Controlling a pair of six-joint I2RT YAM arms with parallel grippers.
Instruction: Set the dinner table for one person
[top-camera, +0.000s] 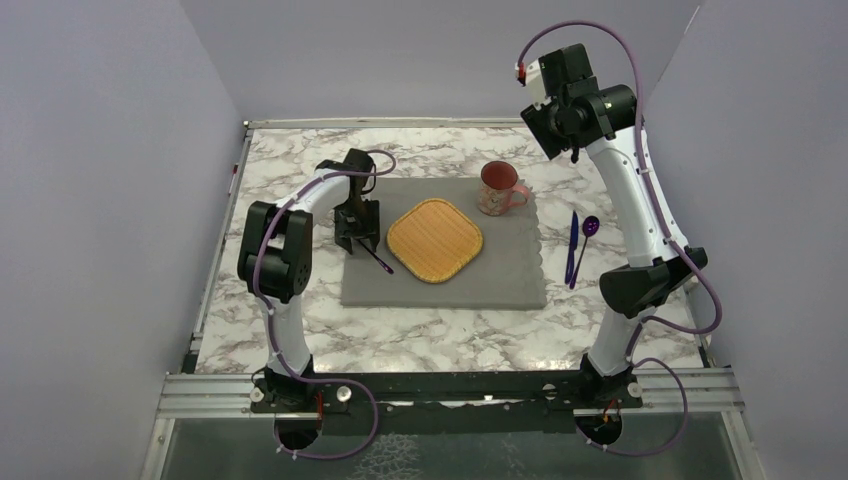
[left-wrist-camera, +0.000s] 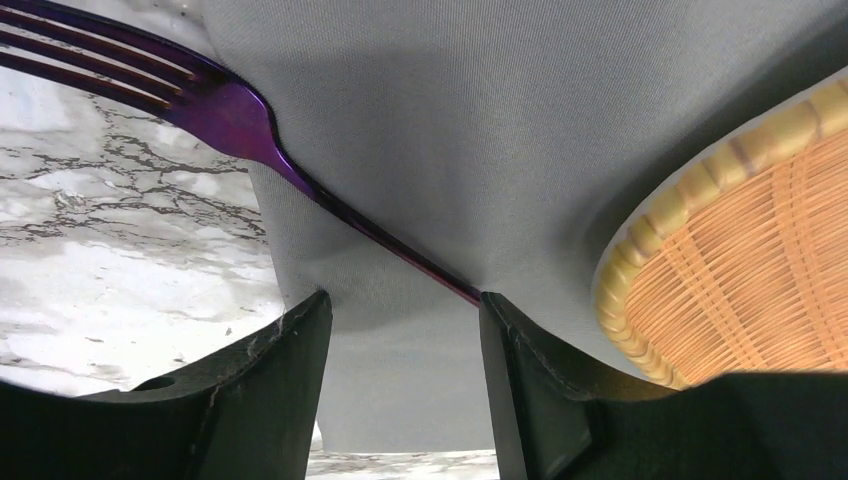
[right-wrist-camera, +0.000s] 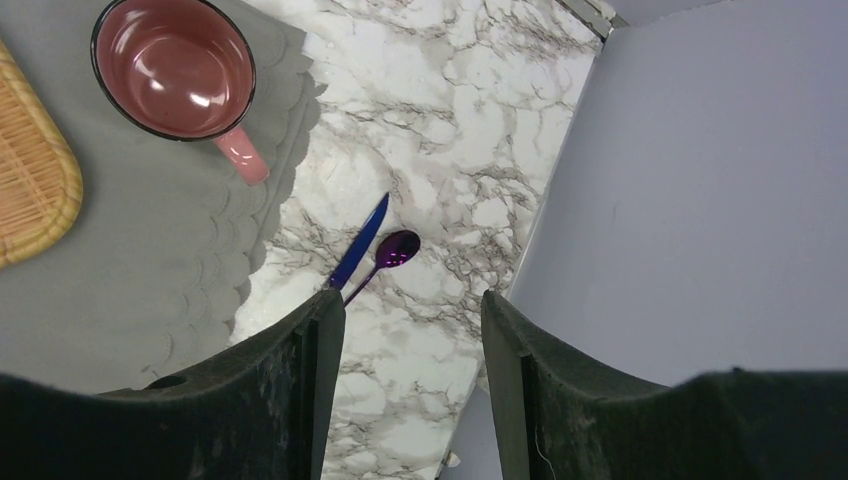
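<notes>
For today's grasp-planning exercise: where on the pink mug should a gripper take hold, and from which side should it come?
Take the mug by its handle, coming down from above. The mug stands upright on the placemat, and the handle juts toward the scalloped edge, away from the wicker plate, so nothing looks likely to crowd a grasp there.

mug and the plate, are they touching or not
Apart. The top view shows a strip of bare grey placemat between the mug and the plate. The right wrist view shows the same gap.
</notes>
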